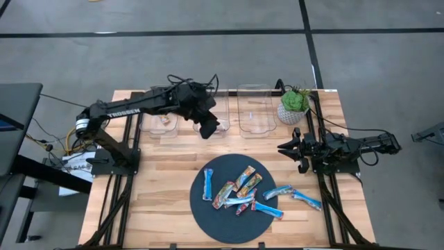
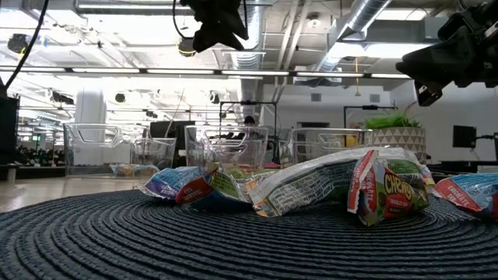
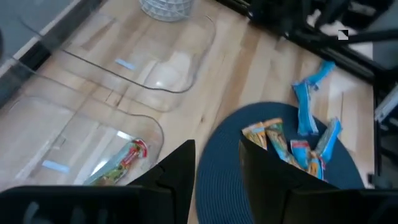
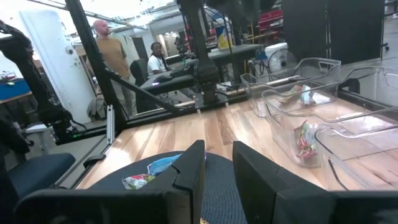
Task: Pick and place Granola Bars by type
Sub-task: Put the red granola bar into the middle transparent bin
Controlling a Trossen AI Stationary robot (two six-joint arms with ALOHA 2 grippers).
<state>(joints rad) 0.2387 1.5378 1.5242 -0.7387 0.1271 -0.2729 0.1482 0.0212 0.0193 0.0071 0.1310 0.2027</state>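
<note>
Left claw (image 1: 207, 129): empty, parted, over middle bin (image 1: 208, 111), frame centre | Right claw (image 1: 290, 150): empty, parted, right side | Granola Bars (image 1: 239, 189): on round mat (image 1: 208, 219), lower centre

Blue and multicoloured Granola Bars (image 1: 239, 191) lie scattered flat on the mat (image 1: 205, 219).

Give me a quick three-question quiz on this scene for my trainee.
1. True or false: the left gripper and right gripper both hold nothing.
2. Most shiny-wrapped granola bars lie on: A the round dark woven mat; B the floor; C a shelf.
3. Fill in: the left gripper hovers over the ____ of three clear plastic bins.
Key: 1 true; 2 A; 3 middle.
</note>
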